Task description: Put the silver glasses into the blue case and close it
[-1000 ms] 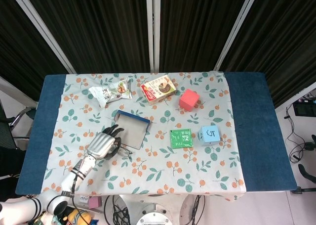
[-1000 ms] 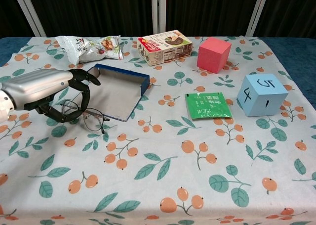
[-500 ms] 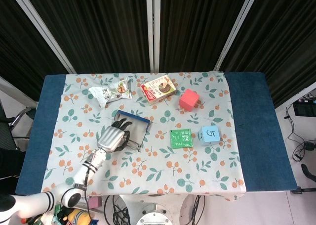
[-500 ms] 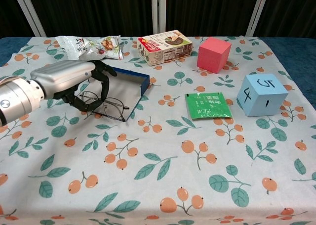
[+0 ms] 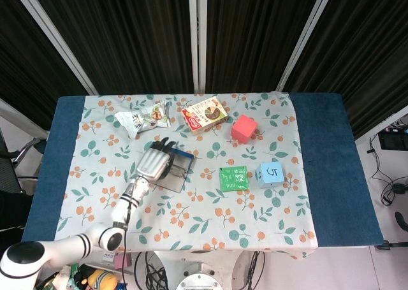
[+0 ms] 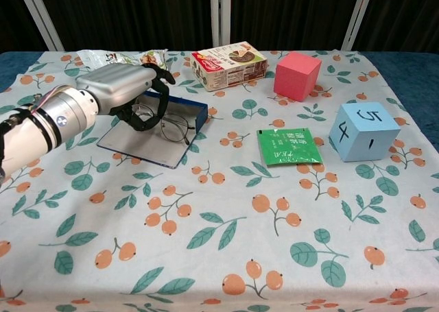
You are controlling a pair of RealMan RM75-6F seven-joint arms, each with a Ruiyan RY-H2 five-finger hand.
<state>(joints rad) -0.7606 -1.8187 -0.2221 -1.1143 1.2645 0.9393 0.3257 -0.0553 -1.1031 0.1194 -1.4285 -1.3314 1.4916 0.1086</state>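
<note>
The blue case (image 6: pixel 147 144) (image 5: pixel 175 178) lies open on the floral cloth, its grey inside facing up and its blue rim at the far edge. My left hand (image 6: pixel 130 92) (image 5: pixel 155 162) hovers over the case's far half and grips the silver glasses (image 6: pixel 168 127) (image 5: pixel 179 167), which hang just above the case's inside near the rim. From the head camera the hand hides most of the frames. My right hand is not in either view.
A snack bag (image 6: pixel 120 58) lies behind the hand. Further right stand a biscuit box (image 6: pixel 228 65), a red cube (image 6: pixel 297 75), a green sachet (image 6: pixel 288 146) and a blue cube (image 6: pixel 363 131). The cloth's near half holds nothing.
My left hand has carried the glasses from the cloth left of the case to the far right, over the case's inside.
</note>
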